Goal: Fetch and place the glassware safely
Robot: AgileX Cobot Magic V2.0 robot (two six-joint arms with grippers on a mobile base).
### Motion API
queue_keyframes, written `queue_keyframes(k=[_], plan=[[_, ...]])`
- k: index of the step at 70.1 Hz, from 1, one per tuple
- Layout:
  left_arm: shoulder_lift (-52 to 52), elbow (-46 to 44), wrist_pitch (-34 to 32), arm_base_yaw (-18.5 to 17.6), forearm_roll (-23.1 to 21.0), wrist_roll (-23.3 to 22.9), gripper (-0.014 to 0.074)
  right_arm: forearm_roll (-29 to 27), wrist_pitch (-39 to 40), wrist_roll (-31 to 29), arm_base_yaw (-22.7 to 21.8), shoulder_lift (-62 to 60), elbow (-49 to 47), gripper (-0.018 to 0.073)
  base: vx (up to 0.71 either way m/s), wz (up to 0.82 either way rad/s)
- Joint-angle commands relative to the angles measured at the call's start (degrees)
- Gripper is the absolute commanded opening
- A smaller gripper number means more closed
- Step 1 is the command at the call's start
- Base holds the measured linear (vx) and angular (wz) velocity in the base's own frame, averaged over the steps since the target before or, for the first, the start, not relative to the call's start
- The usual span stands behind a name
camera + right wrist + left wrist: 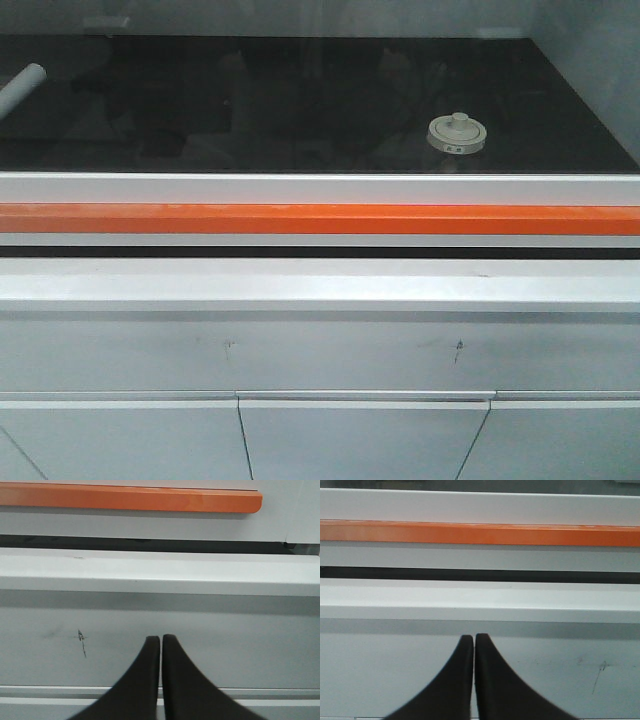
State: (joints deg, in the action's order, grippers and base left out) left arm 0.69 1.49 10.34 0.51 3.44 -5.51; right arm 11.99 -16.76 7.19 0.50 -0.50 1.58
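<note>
The glassware [457, 133], a small squat jar with a cream-white round lid and a knob on top, stands on the black countertop [300, 110] toward the right, seen in the front view only. My left gripper [474, 637] is shut with nothing in it, low in front of the white cabinet face. My right gripper [161, 638] is likewise shut and empty, facing the same cabinet front. Both are well below the counter and far from the jar. Neither gripper appears in the front view.
An orange strip [320, 218] runs along the counter's front edge, with a white ledge [320, 285] below it. White cabinet doors [360, 440] fill the lower part. A pale cylindrical object [20, 88] lies at the far left of the counter.
</note>
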Motion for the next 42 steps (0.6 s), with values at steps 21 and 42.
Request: queue_keyframes(k=[21, 42], plan=[[0.7, 1.8, -4.5, -0.3, -0.6, 0.0, -0.0007, 0.4, 4.2, -0.2, -0.3, -0.7, 1.0, -0.0004, 0.0, 0.0], [0.7, 1.8, -4.5, -0.3, -0.6, 0.0, -0.0007, 0.4, 4.2, -0.2, -0.3, -0.7, 1.0, -0.0004, 0.0, 0.0]])
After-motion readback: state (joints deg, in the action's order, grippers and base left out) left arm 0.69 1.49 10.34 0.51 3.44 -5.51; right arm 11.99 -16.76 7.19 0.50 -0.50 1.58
